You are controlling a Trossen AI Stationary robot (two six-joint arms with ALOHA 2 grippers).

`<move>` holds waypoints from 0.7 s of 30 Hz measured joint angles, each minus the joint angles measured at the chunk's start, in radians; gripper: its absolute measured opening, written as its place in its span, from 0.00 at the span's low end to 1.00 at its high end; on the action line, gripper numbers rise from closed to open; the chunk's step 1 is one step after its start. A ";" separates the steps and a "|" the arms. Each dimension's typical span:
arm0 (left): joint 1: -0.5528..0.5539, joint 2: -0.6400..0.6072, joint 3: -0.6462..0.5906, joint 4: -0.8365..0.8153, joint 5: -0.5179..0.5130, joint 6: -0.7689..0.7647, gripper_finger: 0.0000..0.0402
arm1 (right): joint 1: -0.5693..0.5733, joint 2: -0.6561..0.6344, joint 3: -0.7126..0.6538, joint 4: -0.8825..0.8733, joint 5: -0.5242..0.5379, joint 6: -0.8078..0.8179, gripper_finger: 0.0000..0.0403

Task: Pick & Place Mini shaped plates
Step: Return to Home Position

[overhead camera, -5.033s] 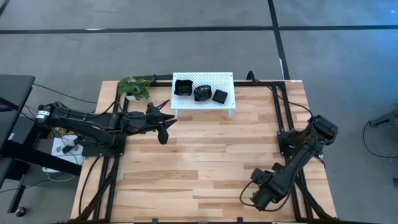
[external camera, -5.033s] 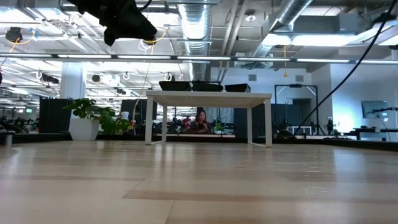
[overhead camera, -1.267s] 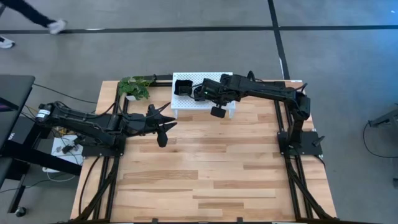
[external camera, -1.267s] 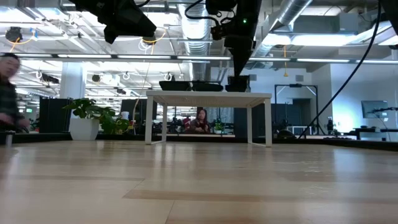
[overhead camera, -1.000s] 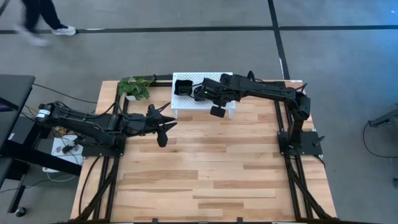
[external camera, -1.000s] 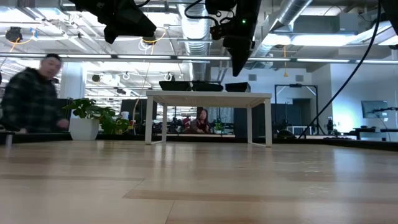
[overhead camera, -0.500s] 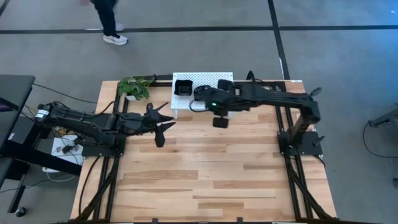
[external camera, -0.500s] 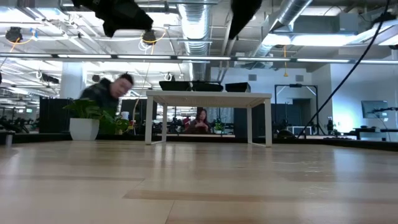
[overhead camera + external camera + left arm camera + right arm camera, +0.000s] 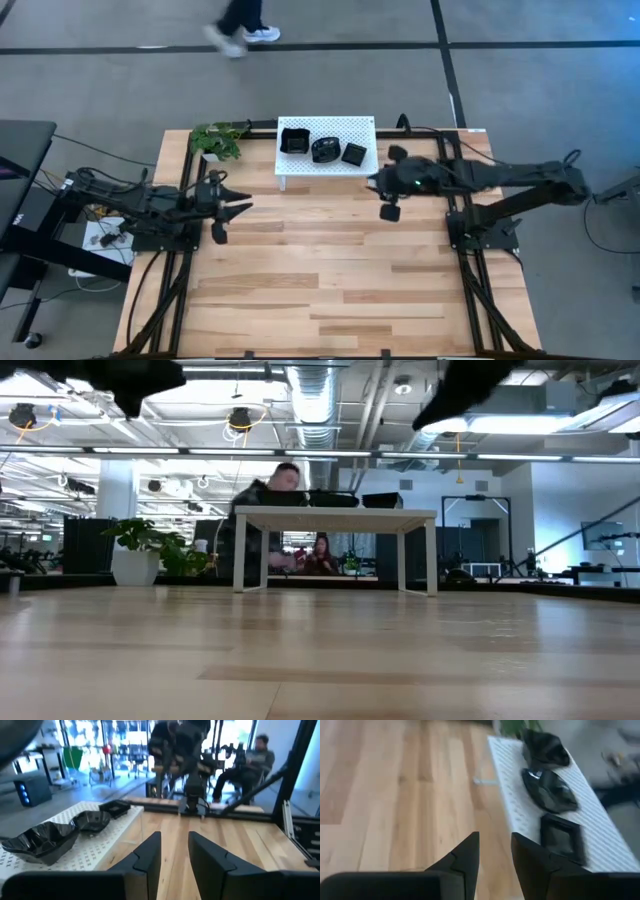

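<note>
My left hand (image 9: 240, 202) hangs above the left part of the surface (image 9: 330, 280), on the near side of the potted plant (image 9: 218, 140), and points right. Its two fingers (image 9: 150, 857) stand a narrow gap apart with nothing between them. My right hand (image 9: 376, 183) hangs over the surface just off the right end of the white rack (image 9: 335, 125), a little nearer than it. It does not touch the rack, and it points left. Its fingers (image 9: 465, 857) are likewise slightly apart and empty.

The mini plates (image 9: 550, 790) sit in three black piles on top of the rack, which stands at the far edge of the surface. The wavy-rimmed pile (image 9: 294, 140) is on the left, the leaf-shaped pile (image 9: 325, 150) in the middle and the square pile (image 9: 354, 154) on the right, each apart from its neighbour. I cannot tell how many plates each pile holds.

Beyond the surface a person (image 9: 240, 20) walks across the floor. In the low view a seated person (image 9: 322, 555) shows far back in the room.
</note>
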 joint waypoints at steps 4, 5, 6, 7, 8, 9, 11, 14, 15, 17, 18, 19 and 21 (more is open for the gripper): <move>0.001 -0.069 -0.127 0.178 0.000 0.093 0.25 | -0.002 -0.116 -0.278 0.344 -0.086 -0.063 0.27; 0.004 -0.077 -0.153 0.223 0.000 0.118 0.25 | -0.002 -0.135 -0.339 0.426 -0.110 -0.075 0.27; 0.008 -0.083 -0.175 0.255 0.001 0.127 0.25 | -0.002 -0.150 -0.388 0.498 -0.126 -0.108 0.27; 0.012 -0.088 -0.194 0.268 0.007 0.131 0.25 | -0.004 -0.163 -0.427 0.553 -0.131 -0.160 0.27; 0.017 -0.094 -0.210 0.270 0.019 0.132 0.25 | -0.010 -0.175 -0.461 0.609 -0.131 -0.198 0.27; 0.021 -0.100 -0.225 0.271 0.028 0.132 0.25 | -0.018 -0.185 -0.485 0.656 -0.131 -0.213 0.27; 0.025 -0.118 -0.251 0.274 0.035 0.121 0.25 | -0.038 -0.205 -0.517 0.700 -0.131 -0.218 0.27; 0.026 -0.164 -0.271 0.281 0.034 0.120 0.25 | -0.075 -0.228 -0.535 0.697 -0.137 -0.173 0.27; 0.026 -0.183 -0.276 0.284 0.034 0.120 0.25 | -0.086 -0.234 -0.541 0.713 -0.143 -0.130 0.27; 0.026 -0.226 -0.287 0.284 0.034 0.131 0.25 | -0.105 -0.240 -0.561 0.715 -0.166 -0.048 0.27; 0.026 -0.248 -0.294 0.286 0.034 0.142 0.25 | -0.112 -0.240 -0.576 0.704 -0.182 -0.016 0.27; 0.026 -0.270 -0.302 0.285 0.034 0.149 0.25 | -0.119 -0.238 -0.586 0.685 -0.192 0.002 0.27; 0.026 -0.307 -0.323 0.285 0.034 0.152 0.25 | -0.133 -0.236 -0.595 0.651 -0.193 -0.008 0.27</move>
